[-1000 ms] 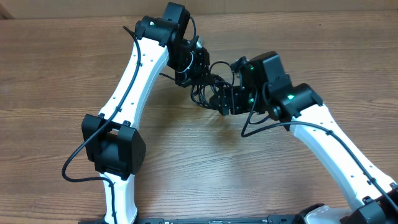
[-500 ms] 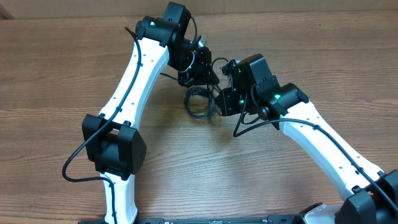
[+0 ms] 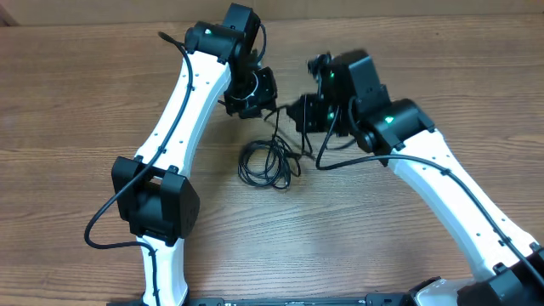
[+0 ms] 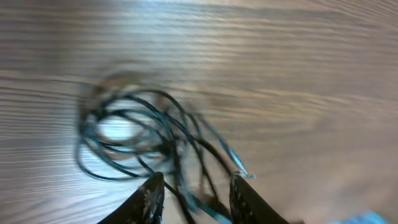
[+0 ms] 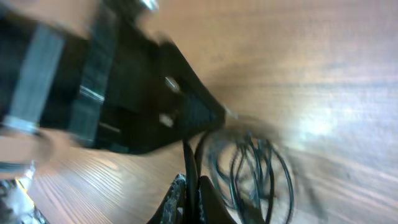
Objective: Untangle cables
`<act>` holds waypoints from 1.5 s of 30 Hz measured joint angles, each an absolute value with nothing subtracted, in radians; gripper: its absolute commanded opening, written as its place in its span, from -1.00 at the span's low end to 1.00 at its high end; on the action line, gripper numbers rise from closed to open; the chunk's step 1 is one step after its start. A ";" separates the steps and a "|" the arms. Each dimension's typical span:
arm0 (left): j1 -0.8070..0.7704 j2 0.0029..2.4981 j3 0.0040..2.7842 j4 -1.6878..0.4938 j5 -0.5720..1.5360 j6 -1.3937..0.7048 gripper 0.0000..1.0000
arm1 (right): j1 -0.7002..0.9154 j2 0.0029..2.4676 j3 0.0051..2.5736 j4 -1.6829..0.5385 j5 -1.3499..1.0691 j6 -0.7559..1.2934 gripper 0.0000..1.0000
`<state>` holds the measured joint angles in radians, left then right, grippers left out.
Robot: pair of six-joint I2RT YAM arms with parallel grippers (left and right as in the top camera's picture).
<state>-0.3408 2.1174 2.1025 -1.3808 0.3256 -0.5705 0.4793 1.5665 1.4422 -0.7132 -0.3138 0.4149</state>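
The cables (image 3: 265, 163) lie as a small coil of thin black cords on the wooden table, just in front of both grippers. One strand rises from the coil to my right gripper (image 3: 299, 116). In the right wrist view, the right gripper (image 5: 191, 184) is shut on that black strand, with the blurred coil (image 5: 249, 167) beyond it. My left gripper (image 3: 254, 99) hovers behind and left of the coil. In the left wrist view, the left gripper (image 4: 195, 180) stands open; a few strands run through the gap between its fingers (image 4: 151, 196) without being pinched. The coil (image 4: 124, 137) lies ahead of it on the left.
The wooden table (image 3: 76, 93) stretches to all sides. The two white arms meet over its far middle, their black heads close together. In the right wrist view, the left arm's black head (image 5: 118, 87) fills the upper left.
The coil has dropped from between the two grippers onto the table. My left gripper has opened and let go. The right gripper has closed on a strand and pulled back toward the far side.
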 measured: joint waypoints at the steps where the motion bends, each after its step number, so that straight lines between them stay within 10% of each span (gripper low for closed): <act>1: -0.340 2.117 2.103 -1.385 0.293 -0.571 -0.11 | 0.477 1.567 1.476 -0.716 -0.313 0.422 -0.93; 9: -0.341 2.117 2.103 -1.390 0.248 -0.570 0.72 | 0.472 1.566 1.587 -0.714 -0.310 0.496 -0.93; 29: -0.354 2.117 2.103 -1.391 0.150 -0.569 0.75 | 0.404 1.562 1.617 -0.693 -0.307 0.641 -0.86; 45: -0.354 2.117 2.103 -1.384 0.065 -0.567 0.85 | 0.312 1.564 1.633 -1.005 -0.205 0.588 0.42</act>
<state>-0.3542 2.1174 2.1025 -1.3842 0.0654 -0.5667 0.3122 1.5639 1.6325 -1.0046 -0.2047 0.5877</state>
